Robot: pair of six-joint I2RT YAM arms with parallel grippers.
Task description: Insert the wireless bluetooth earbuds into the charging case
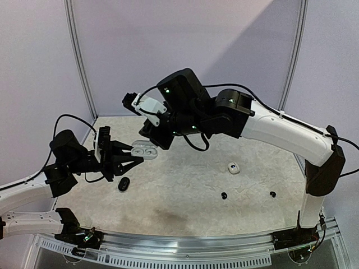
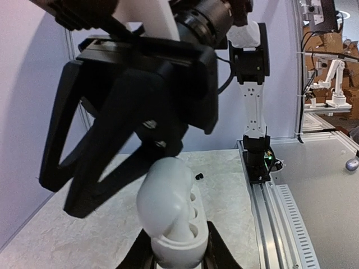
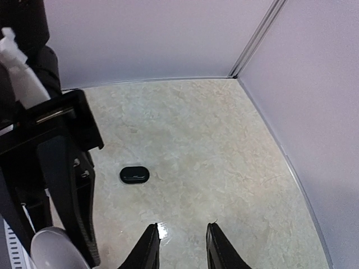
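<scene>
On the table, near right, one black earbud and a second black earbud are lying well apart from both grippers. Farther back, the left gripper is clamping the open white charging case; the right gripper is hovering just above, fingers slightly apart

The white charging case is open and held clear of the table at the left, clamped at its base by the left gripper. Its rounded lid is hinged back, and two dark hollows show in its face. A black case, oval and closed, lies flat on the left, nearer than the held one. A small white case lies right of centre. A black earbud, a tiny dark dot, lies just nearer than it. A second black earbud lies farther right, well apart from the first.
</scene>
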